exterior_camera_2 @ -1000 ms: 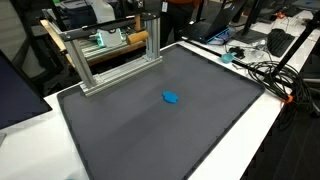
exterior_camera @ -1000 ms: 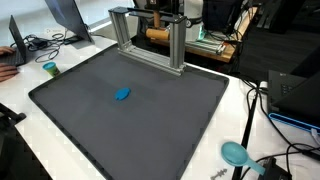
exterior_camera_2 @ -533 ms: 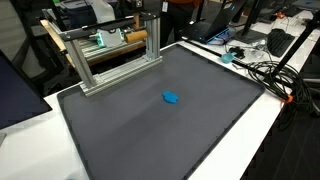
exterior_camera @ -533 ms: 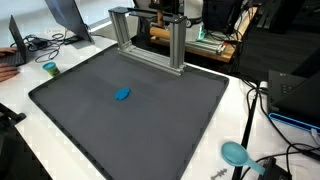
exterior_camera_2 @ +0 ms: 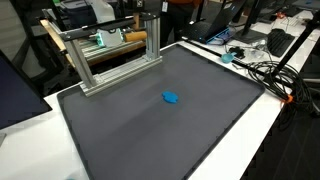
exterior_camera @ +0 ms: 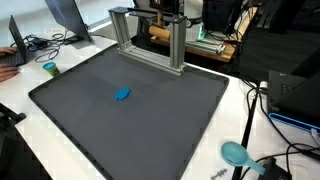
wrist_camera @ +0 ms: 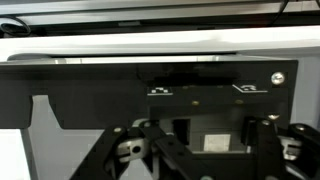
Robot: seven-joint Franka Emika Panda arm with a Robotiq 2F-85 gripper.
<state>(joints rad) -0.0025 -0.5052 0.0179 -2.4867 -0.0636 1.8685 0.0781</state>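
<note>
Dark grey mat (exterior_camera: pixel 180 120), small blue object (exterior_camera: pixel 122 94) lying mid-mat, well away from gripper (wrist_camera: pixel 205 150). Directly ahead of gripper, black panel (wrist_camera: pixel 90 90). Only linkages in view: jaws apart

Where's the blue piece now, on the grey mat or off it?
On it. In an exterior view the blue piece lies near the middle of the grey mat, inside its edges.

Small blue lump (exterior_camera: pixel 122 94) on the dark mat (exterior_camera: pixel 160 135).
It lies flat and alone near the mat's middle, well apart from its edges.
</note>
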